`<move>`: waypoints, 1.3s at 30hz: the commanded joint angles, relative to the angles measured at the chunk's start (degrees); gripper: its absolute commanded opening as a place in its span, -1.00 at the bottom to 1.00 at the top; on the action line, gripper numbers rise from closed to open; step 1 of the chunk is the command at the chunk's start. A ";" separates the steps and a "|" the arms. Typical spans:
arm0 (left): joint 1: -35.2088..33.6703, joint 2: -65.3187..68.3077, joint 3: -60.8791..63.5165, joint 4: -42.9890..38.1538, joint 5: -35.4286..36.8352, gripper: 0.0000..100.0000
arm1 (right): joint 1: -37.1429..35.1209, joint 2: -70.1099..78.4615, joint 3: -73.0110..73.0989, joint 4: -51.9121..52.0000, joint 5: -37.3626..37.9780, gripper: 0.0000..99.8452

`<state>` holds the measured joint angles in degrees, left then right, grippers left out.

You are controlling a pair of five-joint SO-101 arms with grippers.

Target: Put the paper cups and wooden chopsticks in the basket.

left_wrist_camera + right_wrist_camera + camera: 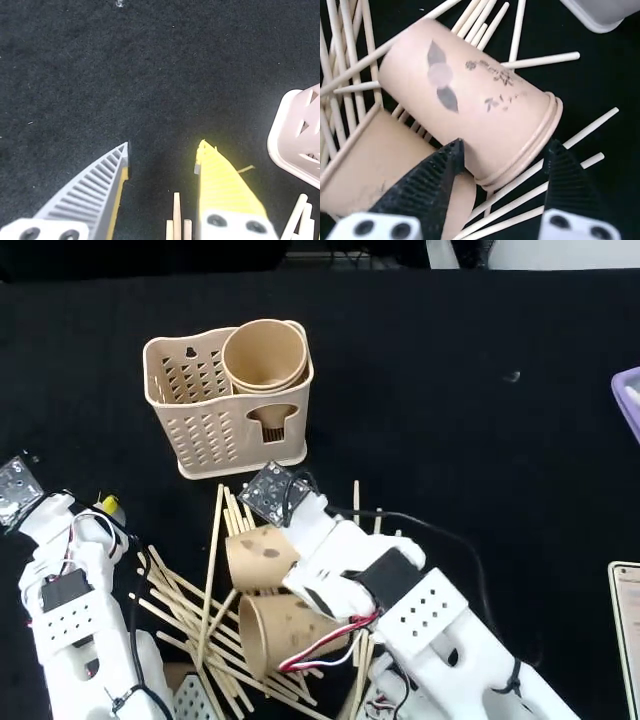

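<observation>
Paper cup point(470, 100), lying on its side across the loose wooden chopsticks point(190, 610) on the bench point(450, 390), just in front of the basket point(205, 425). My right gripper point(505, 147) hangs over its rim end, fingers spread to either side, nothing pinched. I judge grasping this cup to be the step in hand. Next I must close on the rim without catching chopsticks, then lift over the basket wall. A second cup point(285, 632) lies just beside it. Stacked cups point(265, 352) already occupy one compartment. My left gripper point(162, 150), fingers spread and empty, hangs over bare bench beside the pile.
</observation>
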<state>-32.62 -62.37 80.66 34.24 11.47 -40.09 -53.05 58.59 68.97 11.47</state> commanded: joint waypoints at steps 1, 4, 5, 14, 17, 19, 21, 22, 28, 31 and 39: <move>-0.31 -0.18 -0.22 -0.79 0.26 -0.56 | 1.41 -1.27 -0.13 -1.14 -0.88 -0.48; -0.31 -0.18 -0.22 -0.70 0.26 -0.56 | 1.93 -1.54 -0.13 -1.05 -1.76 -0.48; -0.31 -0.18 -0.22 -0.70 0.26 -0.56 | 2.73 -1.54 -0.22 -1.14 -2.55 -0.47; -0.31 -0.18 -0.22 -0.70 0.26 -0.56 | 5.54 -1.19 4.44 -7.12 -5.71 -0.47; -0.31 -0.18 -0.22 -0.70 0.26 -0.56 | 5.54 -1.36 7.08 -9.41 -5.71 -0.47; -0.31 -0.18 -0.22 -0.70 0.26 -0.56 | 5.54 -1.54 7.96 -9.93 -5.71 -0.47; -0.31 -0.18 -0.22 -0.79 0.26 -0.56 | 5.63 -1.63 8.13 -10.02 -5.71 -0.48; -0.31 -0.18 -0.22 -0.79 0.26 -0.56 | 5.63 -1.63 8.13 -10.02 -5.45 -0.48; -0.31 -0.18 -0.22 -0.79 0.26 -0.56 | 5.80 -1.63 8.40 -12.31 -2.46 -0.68; -0.31 -0.18 -0.22 -0.70 0.26 -0.56 | 5.80 -1.71 8.22 -12.13 0.26 -0.73; -0.31 -0.18 -0.22 -0.79 0.26 -0.56 | 5.80 -5.67 8.57 -11.34 0.97 -0.77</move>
<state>-32.62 -62.37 80.66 34.24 11.47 -35.34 -53.49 67.12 57.89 11.82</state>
